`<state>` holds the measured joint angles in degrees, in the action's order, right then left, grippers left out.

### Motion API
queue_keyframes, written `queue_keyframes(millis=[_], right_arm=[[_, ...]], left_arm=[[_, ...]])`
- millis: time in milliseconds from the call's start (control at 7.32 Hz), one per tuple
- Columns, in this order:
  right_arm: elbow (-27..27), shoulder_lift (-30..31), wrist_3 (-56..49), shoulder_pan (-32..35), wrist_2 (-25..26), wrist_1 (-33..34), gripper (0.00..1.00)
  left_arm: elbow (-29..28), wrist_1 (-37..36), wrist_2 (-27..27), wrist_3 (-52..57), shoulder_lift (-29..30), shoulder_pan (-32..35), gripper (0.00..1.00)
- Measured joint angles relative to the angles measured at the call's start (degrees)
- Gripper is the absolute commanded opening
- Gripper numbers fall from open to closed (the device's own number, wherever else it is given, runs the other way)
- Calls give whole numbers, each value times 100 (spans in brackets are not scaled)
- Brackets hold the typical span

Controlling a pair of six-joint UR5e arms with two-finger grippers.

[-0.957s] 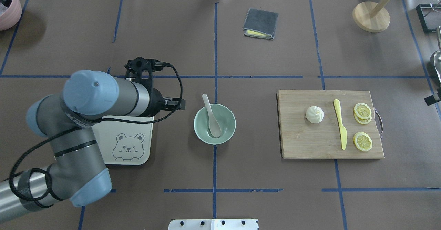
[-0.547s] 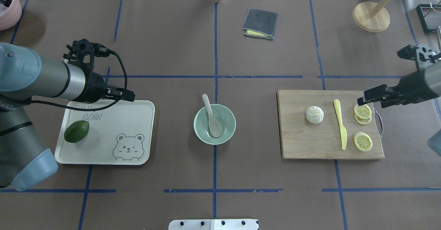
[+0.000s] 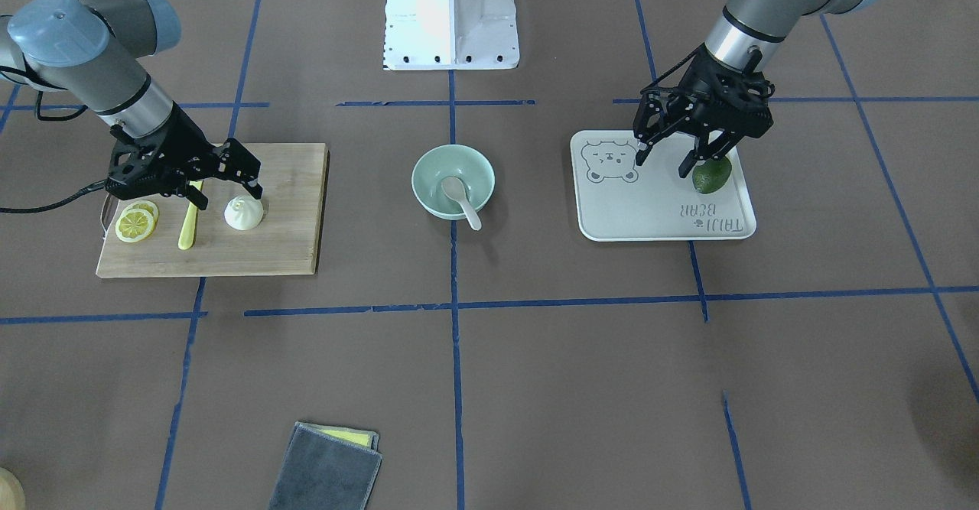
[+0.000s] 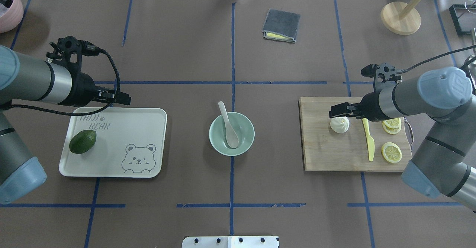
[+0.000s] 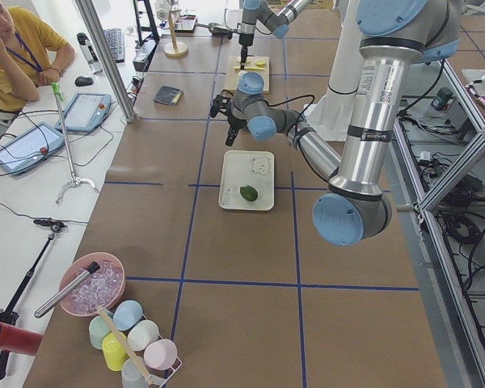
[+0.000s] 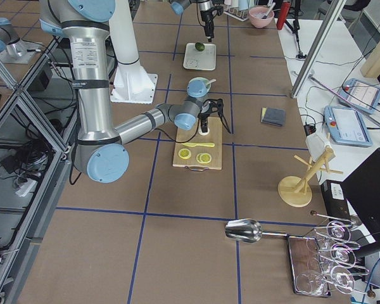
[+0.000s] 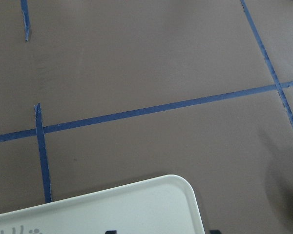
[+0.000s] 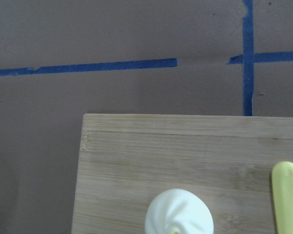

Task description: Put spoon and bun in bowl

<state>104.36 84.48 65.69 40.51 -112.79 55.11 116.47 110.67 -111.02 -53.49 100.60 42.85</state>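
Observation:
The off-white spoon (image 4: 227, 123) lies in the mint-green bowl (image 4: 214, 136) at the table's middle, handle over the far rim; both also show in the front view, spoon (image 3: 459, 198) and bowl (image 3: 428, 166). The white pleated bun (image 4: 339, 124) sits on the wooden cutting board (image 4: 327, 151) and shows in the right wrist view (image 8: 179, 214). My right gripper (image 3: 228, 193) is open and empty, hovering just above the bun. My left gripper (image 3: 661, 164) is open and empty above the bear tray's (image 4: 141, 129) far edge.
An avocado (image 4: 82, 141) lies on the tray. A yellow plastic knife (image 4: 368, 136) and lemon slices (image 4: 391, 152) lie on the board beside the bun. A folded grey cloth (image 4: 281, 25) and a wooden stand (image 4: 400, 17) are at the far side.
My right arm has come in from the right edge to above the bun. My left arm has drawn back from the bowl to the tray's far edge. The spoon has not moved.

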Motion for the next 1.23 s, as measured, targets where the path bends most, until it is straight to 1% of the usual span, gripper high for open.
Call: queue_keyframes(millis=[137, 410, 683, 957, 1230], right_arm=[[-19, -19, 0, -110, 199, 120, 97], [-66, -29, -46, -297, 371, 357, 94], [-81, -10, -69, -342, 397, 492, 89], [-92, -47, -74, -379, 406, 622, 89], [-101, -67, -80, -419, 416, 660, 86]], left_arm=[[4, -1, 1, -4, -2, 2, 73], [6, -3, 12, -48, -5, 1, 75], [-26, -3, 23, -70, -5, -2, 76], [-49, -1, 32, -74, -5, -4, 76], [-59, -1, 38, -74, -5, -10, 76]])
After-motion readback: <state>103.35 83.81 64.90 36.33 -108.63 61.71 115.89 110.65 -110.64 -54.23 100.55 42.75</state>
